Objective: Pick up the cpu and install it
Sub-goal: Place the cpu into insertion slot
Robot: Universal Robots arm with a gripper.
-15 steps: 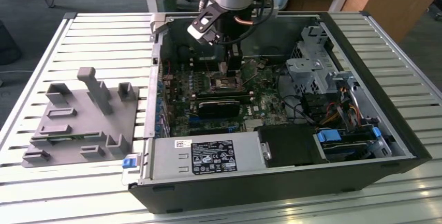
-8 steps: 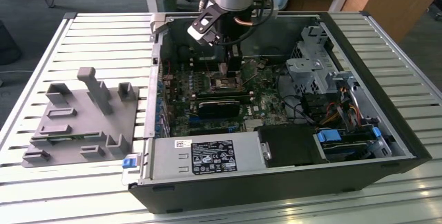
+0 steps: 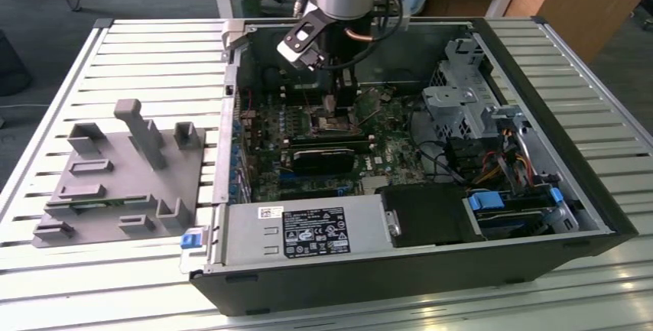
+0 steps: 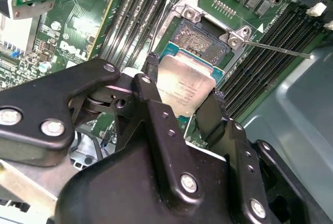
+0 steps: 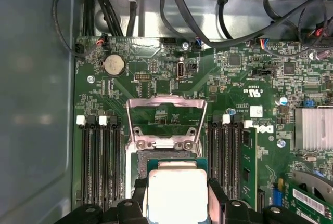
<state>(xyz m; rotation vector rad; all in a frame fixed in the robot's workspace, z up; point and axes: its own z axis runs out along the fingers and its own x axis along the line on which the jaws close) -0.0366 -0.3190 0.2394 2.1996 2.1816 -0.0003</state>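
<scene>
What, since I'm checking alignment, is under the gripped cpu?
The open socket shows partly beyond the cpu; the rest beneath is covered by the cpu and gripper.

- The computer case lies open on the slatted table.
- The fixture plate sits on the table, at the exterior view's left of the case.
- Inside the case, the cpu is clamped by the gripper on two opposite edges, over the socket.
- Memory slots run along both sides of the socket.
</scene>
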